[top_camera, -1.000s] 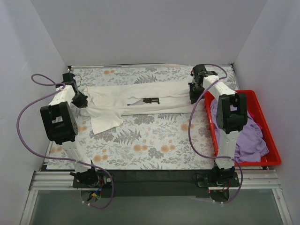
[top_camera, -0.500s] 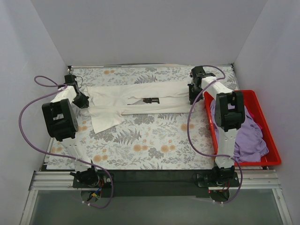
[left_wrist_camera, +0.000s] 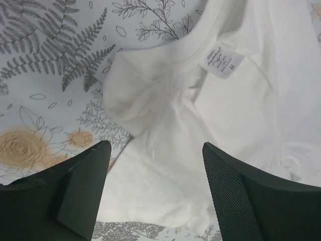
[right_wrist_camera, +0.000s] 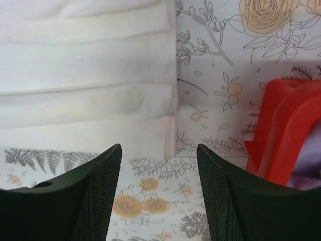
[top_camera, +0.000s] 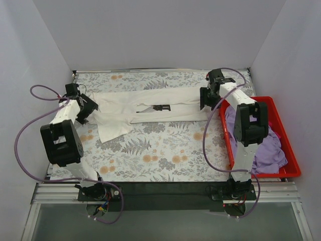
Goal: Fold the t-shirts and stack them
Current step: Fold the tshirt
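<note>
The white t-shirt (top_camera: 125, 108) lies folded into a long band across the back of the table, with a bit of its black graphic showing at mid-length. My left gripper (top_camera: 90, 105) is open at the shirt's left end. In the left wrist view my left gripper (left_wrist_camera: 154, 150) hangs just above the bunched collar and neck label (left_wrist_camera: 224, 63), gripping nothing. My right gripper (top_camera: 204, 99) is open at the shirt's right end. In the right wrist view my right gripper (right_wrist_camera: 158, 150) hovers over the tablecloth just off the stacked hem folds (right_wrist_camera: 100, 95). The lavender t-shirt (top_camera: 263, 145) lies crumpled in the red bin.
The red bin (top_camera: 296, 168) stands along the table's right side, and its corner (right_wrist_camera: 286, 130) shows close to my right gripper. The floral tablecloth (top_camera: 150, 155) covers the table. White walls close in the back and both sides. Purple cables loop beside each arm.
Both grippers went from shut to open and let go of the white shirt's ends. The left arm has drawn slightly left. The shirt has stayed flat on the cloth.
</note>
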You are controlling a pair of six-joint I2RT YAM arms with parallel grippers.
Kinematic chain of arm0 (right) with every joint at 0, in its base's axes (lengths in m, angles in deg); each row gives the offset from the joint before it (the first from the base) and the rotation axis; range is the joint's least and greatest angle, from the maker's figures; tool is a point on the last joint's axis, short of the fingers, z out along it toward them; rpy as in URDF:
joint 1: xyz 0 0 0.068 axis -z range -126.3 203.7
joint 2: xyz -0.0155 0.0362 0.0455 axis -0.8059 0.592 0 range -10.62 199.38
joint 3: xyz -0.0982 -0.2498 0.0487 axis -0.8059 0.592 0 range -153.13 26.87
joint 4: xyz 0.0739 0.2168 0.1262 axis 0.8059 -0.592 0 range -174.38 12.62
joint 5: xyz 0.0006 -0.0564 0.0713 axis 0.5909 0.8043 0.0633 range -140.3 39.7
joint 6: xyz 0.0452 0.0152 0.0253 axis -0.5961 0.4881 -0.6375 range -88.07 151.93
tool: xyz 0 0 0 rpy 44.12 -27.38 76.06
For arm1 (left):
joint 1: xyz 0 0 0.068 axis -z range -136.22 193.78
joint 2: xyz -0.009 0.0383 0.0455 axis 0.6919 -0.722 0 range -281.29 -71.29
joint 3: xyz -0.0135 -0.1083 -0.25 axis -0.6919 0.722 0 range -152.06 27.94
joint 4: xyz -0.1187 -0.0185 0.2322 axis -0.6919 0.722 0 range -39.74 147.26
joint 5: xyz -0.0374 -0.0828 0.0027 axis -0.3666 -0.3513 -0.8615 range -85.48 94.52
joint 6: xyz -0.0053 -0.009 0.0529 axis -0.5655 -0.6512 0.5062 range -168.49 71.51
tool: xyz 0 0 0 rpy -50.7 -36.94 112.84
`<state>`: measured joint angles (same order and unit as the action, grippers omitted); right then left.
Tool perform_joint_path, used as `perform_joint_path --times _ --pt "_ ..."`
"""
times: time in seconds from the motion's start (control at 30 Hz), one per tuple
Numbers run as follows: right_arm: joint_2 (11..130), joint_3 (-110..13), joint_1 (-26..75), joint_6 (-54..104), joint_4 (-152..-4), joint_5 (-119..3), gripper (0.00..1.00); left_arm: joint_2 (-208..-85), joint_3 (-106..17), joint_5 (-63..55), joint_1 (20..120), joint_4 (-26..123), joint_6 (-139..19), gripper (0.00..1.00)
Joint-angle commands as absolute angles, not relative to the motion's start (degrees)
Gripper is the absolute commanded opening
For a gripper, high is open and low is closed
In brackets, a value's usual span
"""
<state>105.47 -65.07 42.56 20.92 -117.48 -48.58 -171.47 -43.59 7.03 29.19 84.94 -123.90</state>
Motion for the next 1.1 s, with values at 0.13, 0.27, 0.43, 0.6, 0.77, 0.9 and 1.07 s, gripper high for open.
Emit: perform_joint_path --times 0.13,0.27,0.43,0.6,0.77,0.9,1.07 --pt "91.61 -57.16 39.99 21.82 -115.35 -52.76 0.59 -156.12 -29.75 9.97 31.12 87.69 -123.45 0.69" --pt "87.38 -53.82 39.28 22.08 -114.47 -54.78 0.59 -153.56 -24.10 9.36 33.14 88.14 -124.77 0.67" --pt "83.42 -48.20 38.76 21.82 -112.45 -55.66 0.59 -154.34 -20.93 9.44 35.43 87.88 -126.36 0.61" --pt "80.62 -44.24 38.76 21.47 -111.66 -55.84 0.59 -156.27 -18.91 10.93 38.42 86.82 -126.71 0.51" --pt "78.76 -41.43 38.76 21.38 -111.39 -55.14 0.59 -159.26 -18.65 12.69 39.65 86.03 -127.50 0.34" --pt "77.53 -40.19 38.76 21.03 -111.13 -54.78 0.59 -160.67 -19.26 13.40 39.74 85.85 -127.32 0.19" --pt "76.39 -39.40 38.76 20.94 -111.13 -54.70 0.58 -160.24 -24.17 13.58 39.74 86.12 -125.92 0.00"
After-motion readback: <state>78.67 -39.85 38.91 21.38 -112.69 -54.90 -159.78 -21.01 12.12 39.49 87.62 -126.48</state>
